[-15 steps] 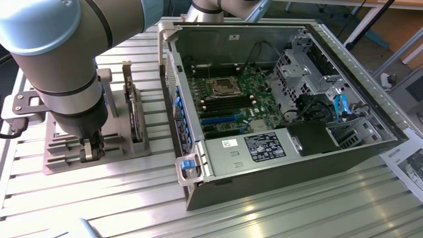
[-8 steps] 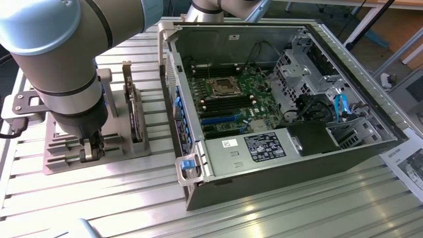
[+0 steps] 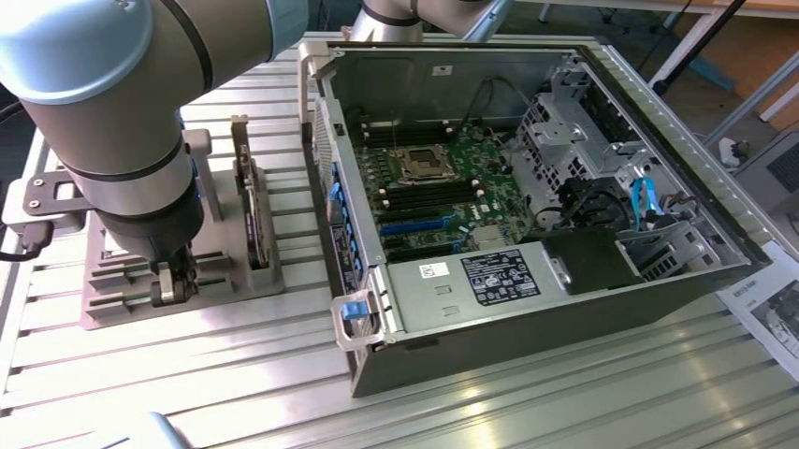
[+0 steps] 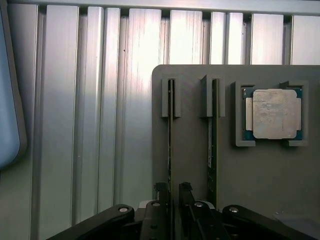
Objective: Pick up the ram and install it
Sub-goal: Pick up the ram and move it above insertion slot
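Robotics lab (slotted aluminium bench (image 3: 525,398), opened PC (image 3: 562,323))

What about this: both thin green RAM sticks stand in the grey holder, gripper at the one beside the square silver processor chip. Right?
No. In the wrist view the black gripper is at the thin green RAM stick farther from the square silver processor chip. Rest holds.

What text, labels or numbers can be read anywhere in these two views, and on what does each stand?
No text is legible.
Black label on the silver power supply box: white print, too small.
White sticker beside it: too small.
Second white sticker on the dark grey computer case, inner wall: blurred.
White printed sheet at the exterior view's right: blurred.
Square silver processor chip: faint marks, unreadable.
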Action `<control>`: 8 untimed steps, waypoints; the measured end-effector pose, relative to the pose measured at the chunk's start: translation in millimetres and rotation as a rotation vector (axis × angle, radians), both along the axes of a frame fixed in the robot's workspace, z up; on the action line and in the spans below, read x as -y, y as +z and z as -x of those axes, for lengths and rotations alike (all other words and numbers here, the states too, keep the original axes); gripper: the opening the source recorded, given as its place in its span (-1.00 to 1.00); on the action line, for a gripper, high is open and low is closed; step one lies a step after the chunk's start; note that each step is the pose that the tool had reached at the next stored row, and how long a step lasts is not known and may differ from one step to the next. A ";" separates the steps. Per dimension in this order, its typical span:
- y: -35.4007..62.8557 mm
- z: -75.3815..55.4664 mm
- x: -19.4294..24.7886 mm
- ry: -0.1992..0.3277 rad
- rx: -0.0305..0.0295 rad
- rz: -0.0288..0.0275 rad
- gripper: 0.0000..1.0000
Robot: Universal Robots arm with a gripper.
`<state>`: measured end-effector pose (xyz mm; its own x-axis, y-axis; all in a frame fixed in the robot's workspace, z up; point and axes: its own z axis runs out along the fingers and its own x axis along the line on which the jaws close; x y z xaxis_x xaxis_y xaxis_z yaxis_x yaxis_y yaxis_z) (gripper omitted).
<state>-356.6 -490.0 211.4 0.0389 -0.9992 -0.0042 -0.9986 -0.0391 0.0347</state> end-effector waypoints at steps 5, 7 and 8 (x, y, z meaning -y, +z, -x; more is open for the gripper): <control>-0.1 0.0 0.0 0.000 0.0001 -0.0001 -0.76; 0.0 0.0 0.0 0.000 0.0000 -0.0001 -0.76; 0.0 0.0 0.0 0.000 0.0000 0.0000 -0.76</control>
<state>-356.6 -490.0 211.4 0.0389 -0.9992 -0.0042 -0.9986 -0.0390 0.0347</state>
